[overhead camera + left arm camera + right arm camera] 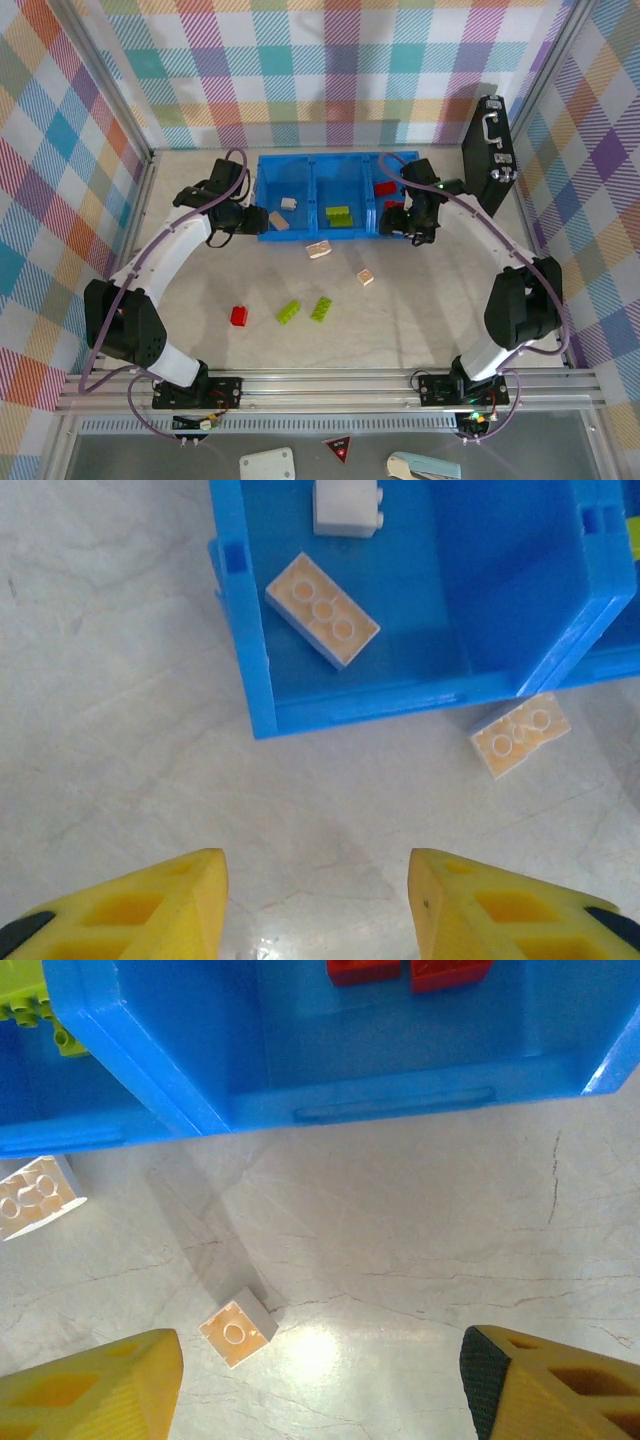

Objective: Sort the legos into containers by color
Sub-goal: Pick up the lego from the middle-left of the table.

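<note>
Legos are split between the blue bin point(320, 157) and the table point(120, 780). The left pincer point(318, 900) is spread, with nothing between its fingers. Straight ahead of it a tan brick point(322, 610) lies in the bin's nearest compartment. A second tan brick point(520, 734) sits on the table touching the front wall, ahead and toward its right finger. The right pincer point(320, 1380) is likewise spread and empty. A small tan brick point(236, 1328) lies just ahead, toward its left finger, with the red bricks point(410, 970) farther ahead inside the bin. The bricks look light, rigid and smooth-sided, so they may skid or twist. Gripping low across two flat opposite sides seems safest.
</note>
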Motion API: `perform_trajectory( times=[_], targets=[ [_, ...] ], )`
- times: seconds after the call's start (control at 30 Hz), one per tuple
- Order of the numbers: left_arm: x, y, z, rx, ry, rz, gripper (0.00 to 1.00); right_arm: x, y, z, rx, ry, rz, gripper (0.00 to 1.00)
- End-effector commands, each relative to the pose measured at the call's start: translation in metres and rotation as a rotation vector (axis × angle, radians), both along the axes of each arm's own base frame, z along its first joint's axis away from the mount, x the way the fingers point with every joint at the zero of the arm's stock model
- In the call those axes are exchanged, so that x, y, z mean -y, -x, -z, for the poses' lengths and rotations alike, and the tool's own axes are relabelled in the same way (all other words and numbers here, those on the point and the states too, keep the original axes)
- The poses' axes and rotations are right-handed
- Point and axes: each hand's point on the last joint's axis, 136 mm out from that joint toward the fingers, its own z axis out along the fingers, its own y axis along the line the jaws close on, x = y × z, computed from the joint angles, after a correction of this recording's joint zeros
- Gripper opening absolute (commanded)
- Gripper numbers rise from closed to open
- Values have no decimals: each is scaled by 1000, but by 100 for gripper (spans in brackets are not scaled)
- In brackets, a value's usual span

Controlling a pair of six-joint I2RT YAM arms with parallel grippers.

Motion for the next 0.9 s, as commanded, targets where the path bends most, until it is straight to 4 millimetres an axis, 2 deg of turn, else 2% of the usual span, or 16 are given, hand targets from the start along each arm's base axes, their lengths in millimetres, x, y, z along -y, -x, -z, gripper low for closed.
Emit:
perform_trajectory(
  times=[0.0, 0.27, 0.4, 0.6, 0.87],
  targets=[
    [-5, 31, 8, -83, -2, -41, 52, -5, 3, -12, 47, -42, -10, 74],
    [-20, 78, 45, -181, -25, -121, 53, -2, 17, 5, 20, -38, -32, 74],
    [-17, 98, 59, -224, -12, -132, 53, -1, 24, 15, 4, -40, -35, 74],
    [6, 117, 70, -231, -11, -104, 54, 1, 31, 26, -17, -39, -38, 74],
    [58, 140, 90, -281, 4, 70, 53, 5, 39, 31, -27, -22, -35, 74]
  ],
)
